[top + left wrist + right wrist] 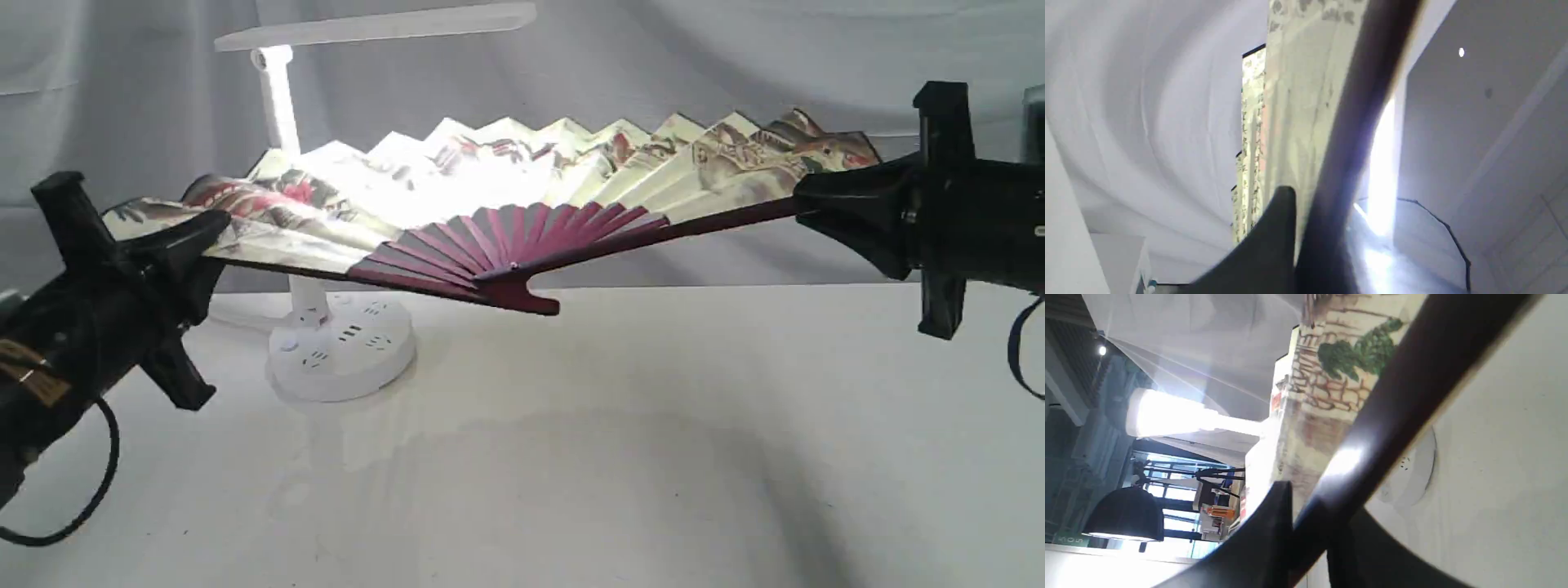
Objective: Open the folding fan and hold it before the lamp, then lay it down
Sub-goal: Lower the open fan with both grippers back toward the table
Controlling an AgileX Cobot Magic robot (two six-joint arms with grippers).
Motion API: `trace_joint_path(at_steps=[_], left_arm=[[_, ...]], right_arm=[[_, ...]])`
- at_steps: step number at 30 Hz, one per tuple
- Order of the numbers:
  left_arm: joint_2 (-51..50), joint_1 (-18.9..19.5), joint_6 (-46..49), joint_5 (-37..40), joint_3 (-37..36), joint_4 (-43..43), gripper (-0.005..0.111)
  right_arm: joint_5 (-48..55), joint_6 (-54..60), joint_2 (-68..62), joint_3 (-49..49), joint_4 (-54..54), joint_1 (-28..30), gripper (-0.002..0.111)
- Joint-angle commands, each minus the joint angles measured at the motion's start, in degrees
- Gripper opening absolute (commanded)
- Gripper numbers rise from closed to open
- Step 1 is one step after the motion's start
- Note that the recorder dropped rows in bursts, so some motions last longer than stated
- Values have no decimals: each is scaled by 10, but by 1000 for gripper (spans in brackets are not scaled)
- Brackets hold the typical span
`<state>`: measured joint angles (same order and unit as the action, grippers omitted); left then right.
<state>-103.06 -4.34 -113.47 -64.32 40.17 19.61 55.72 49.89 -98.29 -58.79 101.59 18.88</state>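
Observation:
The folding fan [490,196] is spread wide open and held in the air above the white table, its maroon ribs meeting at the pivot low in the middle. It hangs in front of the lit white lamp [286,98], whose light glows through the paper. My left gripper [214,237] is shut on the fan's left guard. My right gripper [804,202] is shut on the right guard. In the left wrist view the dark guard [1355,134] runs out from between the fingers beside pleated paper. In the right wrist view the guard [1404,400] and painted paper show the same.
The lamp's round socketed base [343,347] stands on the white table [612,457] at left of centre, under the fan's left half. A grey cloth backdrop [735,57] hangs behind. Black cables dangle from both arms.

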Motion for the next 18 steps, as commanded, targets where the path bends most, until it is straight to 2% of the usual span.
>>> trace_joint_path(at_steps=[1,10,14,18], left_arm=[[16,-3,1,-56,-28,-68,0],[16,-10,24,-56,-46,-76,0],[16,-36,46,-56,-49,-113,0],[16,-71,71,-56,-49,-162,0]], right_arm=[[-59,39,0,17,-29,-1,0],[-113,41,0,43,-23,-1,0],[-141,42,0,60,-23,12,0],[-121,44,0,70,-25,46,0]])
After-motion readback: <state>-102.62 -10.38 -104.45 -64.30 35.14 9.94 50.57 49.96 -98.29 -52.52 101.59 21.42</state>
